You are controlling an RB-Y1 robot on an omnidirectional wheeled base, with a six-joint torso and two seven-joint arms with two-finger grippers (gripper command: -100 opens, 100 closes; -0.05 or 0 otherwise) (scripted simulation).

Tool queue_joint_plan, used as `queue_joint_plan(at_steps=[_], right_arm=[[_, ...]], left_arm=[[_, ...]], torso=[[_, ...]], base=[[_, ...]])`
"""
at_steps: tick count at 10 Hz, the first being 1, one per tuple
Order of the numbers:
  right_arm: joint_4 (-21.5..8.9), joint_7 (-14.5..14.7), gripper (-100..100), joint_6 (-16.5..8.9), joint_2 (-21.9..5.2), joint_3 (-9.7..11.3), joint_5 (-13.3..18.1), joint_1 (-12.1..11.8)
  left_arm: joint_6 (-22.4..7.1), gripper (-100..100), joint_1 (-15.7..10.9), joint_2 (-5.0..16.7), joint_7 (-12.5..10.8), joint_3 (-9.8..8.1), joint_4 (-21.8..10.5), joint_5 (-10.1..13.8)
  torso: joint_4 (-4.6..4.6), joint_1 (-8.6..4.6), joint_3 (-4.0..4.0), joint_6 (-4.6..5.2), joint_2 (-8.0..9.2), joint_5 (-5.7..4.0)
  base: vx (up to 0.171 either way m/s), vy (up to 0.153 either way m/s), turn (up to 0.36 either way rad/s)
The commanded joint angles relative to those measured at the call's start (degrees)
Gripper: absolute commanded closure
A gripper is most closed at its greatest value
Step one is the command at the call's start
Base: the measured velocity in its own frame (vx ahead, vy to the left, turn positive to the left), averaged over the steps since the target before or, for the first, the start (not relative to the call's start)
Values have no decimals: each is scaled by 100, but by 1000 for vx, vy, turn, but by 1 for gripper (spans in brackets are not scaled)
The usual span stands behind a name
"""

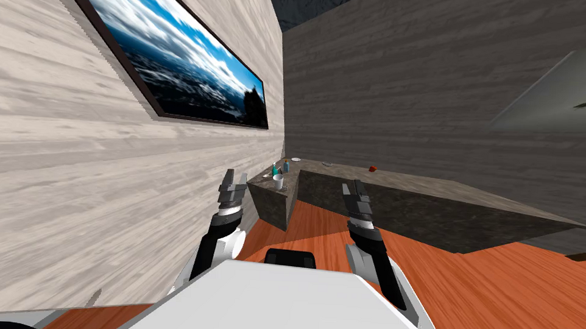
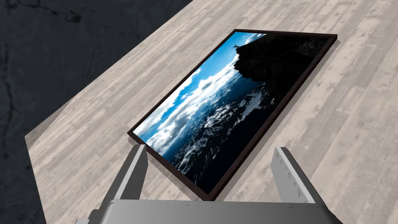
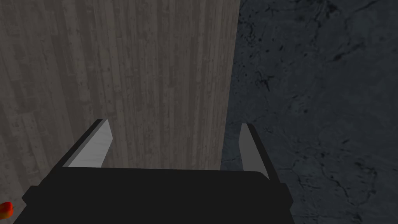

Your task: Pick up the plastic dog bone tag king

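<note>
Red object (image 1: 373,168) on dark counter (image 1: 443,187)

We see a dark, mottled grey-brown counter (image 1: 406,200). On it sit a small red thing (image 1: 373,168), a white cup (image 1: 278,182) and teal bottles (image 1: 274,169). Below the counter, the floor (image 1: 494,288) is orange-red wood grain; left of it, the wall (image 1: 102,195) is pale grey planks.

Framed sky picture (image 1: 185,64), stone counter (image 1: 418,213), white cup (image 1: 278,181)
</note>
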State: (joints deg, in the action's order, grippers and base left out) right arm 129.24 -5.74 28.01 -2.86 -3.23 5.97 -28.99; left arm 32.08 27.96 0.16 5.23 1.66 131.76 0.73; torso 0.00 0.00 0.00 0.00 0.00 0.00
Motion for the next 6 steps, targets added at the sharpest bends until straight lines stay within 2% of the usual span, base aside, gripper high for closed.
queue_joint_plan(at_steps=[1,3,6], right_arm=[[0,0,0,0,0,0,0,0],[0,0,0,0,0,0,0,0],[0,0,0,0,1,1,0,1]], left_arm=[[-77,-100,-61,165,17,-14,-20,-19],[-260,-100,-204,387,55,-45,-71,-62],[-715,-100,-553,639,148,-126,-204,-167]], torso=[[0,0,0,0,0,0],[2,-10,5,1,8,-2],[5,-28,13,1,23,-6]], base=[[-14,-15,-20],[-39,-42,-30],[-65,-78,-54]])
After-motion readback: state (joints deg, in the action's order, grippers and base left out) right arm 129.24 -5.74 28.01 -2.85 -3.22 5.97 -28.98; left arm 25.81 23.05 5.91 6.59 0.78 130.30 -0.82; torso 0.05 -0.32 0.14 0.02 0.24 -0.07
